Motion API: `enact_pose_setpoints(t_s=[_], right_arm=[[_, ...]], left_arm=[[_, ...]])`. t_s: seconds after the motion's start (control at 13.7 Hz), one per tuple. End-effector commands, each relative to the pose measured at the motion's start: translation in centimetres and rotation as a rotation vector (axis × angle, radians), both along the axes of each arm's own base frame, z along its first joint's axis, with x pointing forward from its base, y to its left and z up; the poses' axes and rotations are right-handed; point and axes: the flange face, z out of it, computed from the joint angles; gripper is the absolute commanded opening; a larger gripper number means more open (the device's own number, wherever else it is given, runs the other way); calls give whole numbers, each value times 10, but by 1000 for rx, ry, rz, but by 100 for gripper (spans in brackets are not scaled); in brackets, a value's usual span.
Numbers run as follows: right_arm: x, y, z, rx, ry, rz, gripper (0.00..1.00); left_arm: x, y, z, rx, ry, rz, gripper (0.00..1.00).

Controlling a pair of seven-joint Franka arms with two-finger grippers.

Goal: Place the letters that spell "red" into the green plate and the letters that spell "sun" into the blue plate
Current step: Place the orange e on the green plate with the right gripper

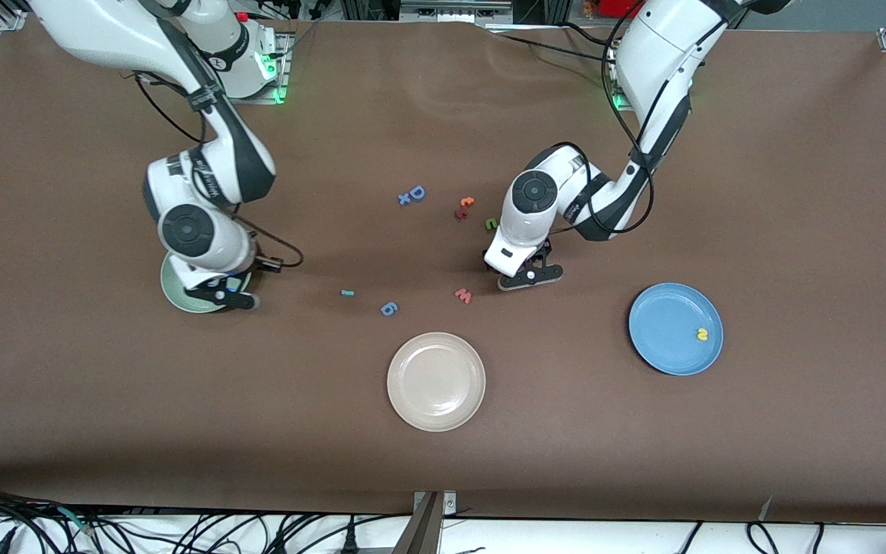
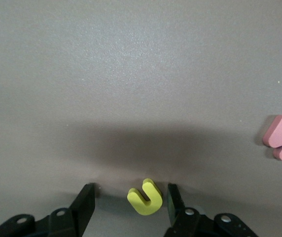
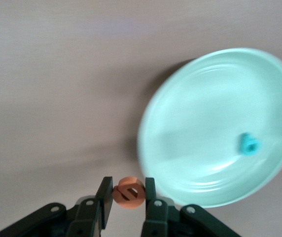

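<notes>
My right gripper (image 3: pixel 128 185) is shut on the orange "e" (image 3: pixel 128 192), well above the table at the rim of the green plate (image 3: pixel 205 123), also seen as the green plate (image 1: pixel 175 292) under the right gripper (image 1: pixel 221 297). The teal "d" (image 3: pixel 250 144) lies in that plate. My left gripper (image 2: pixel 130 191) is down at the table, open around the yellow "u" (image 2: pixel 146 198); neither finger touches the letter yet. The left gripper (image 1: pixel 526 277) hides the "u" in the front view. The blue plate (image 1: pixel 662 319) holds the yellow "s" (image 1: pixel 702 335). Green "n" (image 1: pixel 491 224) and teal "I" (image 1: pixel 348 293) lie on the table.
A red "w" (image 1: pixel 463 295) lies close beside my left gripper, and a blue "g" (image 1: pixel 388 308) lies beside it, toward the right arm's end. A blue "D" (image 1: pixel 416 193) and dark red letters (image 1: pixel 460 213) lie farther from the camera. A white plate (image 1: pixel 436 381) sits nearest the camera.
</notes>
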Motion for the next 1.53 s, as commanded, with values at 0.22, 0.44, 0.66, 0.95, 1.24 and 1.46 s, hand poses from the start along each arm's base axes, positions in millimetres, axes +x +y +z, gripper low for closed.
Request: enact_pose_setpoints(t_s=[0.22, 0.44, 0.66, 0.95, 1.24, 1.46], right_arm=[[-20, -106, -38, 34, 46, 122, 31], [-30, -125, -67, 55, 32, 104, 35], [-33, -122, -74, 77, 21, 80, 38], [-32, -117, -70, 81, 15, 68, 74], [-27, -99, -29, 73, 20, 56, 88], [-12, -54, 20, 125, 20, -20, 93]], left_arm=[[1, -7, 3, -23, 30, -14, 60], [1, -7, 2, -24, 30, -16, 52], [3, -8, 3, -27, 27, -15, 46], [10, -12, 1, -34, 23, -9, 37], [7, -14, -1, -32, 26, -10, 32], [7, -14, -1, -32, 26, -12, 27]])
